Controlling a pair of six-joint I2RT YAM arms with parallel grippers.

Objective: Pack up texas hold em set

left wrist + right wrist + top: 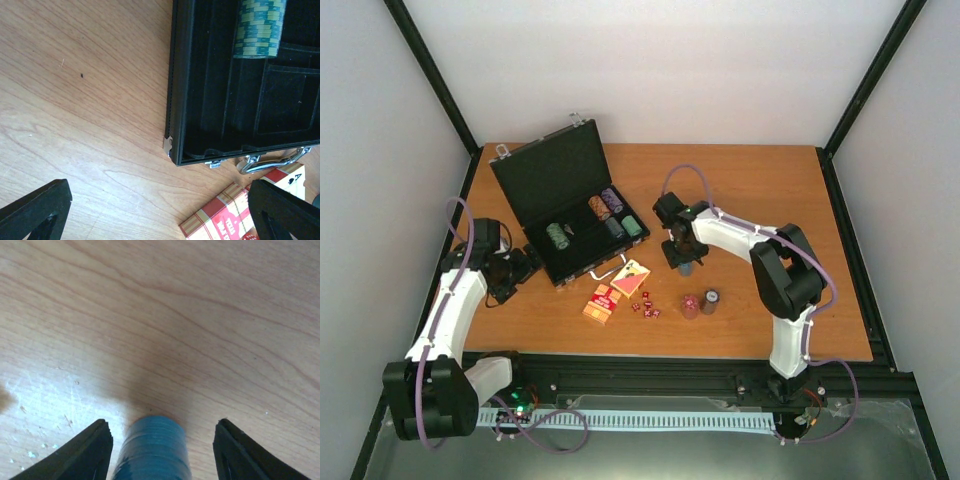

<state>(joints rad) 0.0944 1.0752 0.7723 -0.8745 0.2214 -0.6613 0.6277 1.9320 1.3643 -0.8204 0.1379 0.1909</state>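
Note:
The black briefcase (548, 185) lies open at the back left, with several chip stacks (599, 208) in its tray. Two red card boxes (601, 304) and tiny dark-red dice (645, 306) lie in front of it. Two more chip stacks (690, 306) stand to the right of the dice. My right gripper (682, 262) is open and straddles a blue chip stack (152, 447); its fingers (82, 455) do not grip the stack. My left gripper (517, 268) is open and empty beside the case's near left corner (170, 145). A green stack (260, 27), the silver handle (265, 162) and a card box (220, 217) show in the left wrist view.
The wooden table (770, 190) is framed by black rails and white walls. The raised lid of the case leans toward the back left. The card boxes and dice lie close to the case's handle side.

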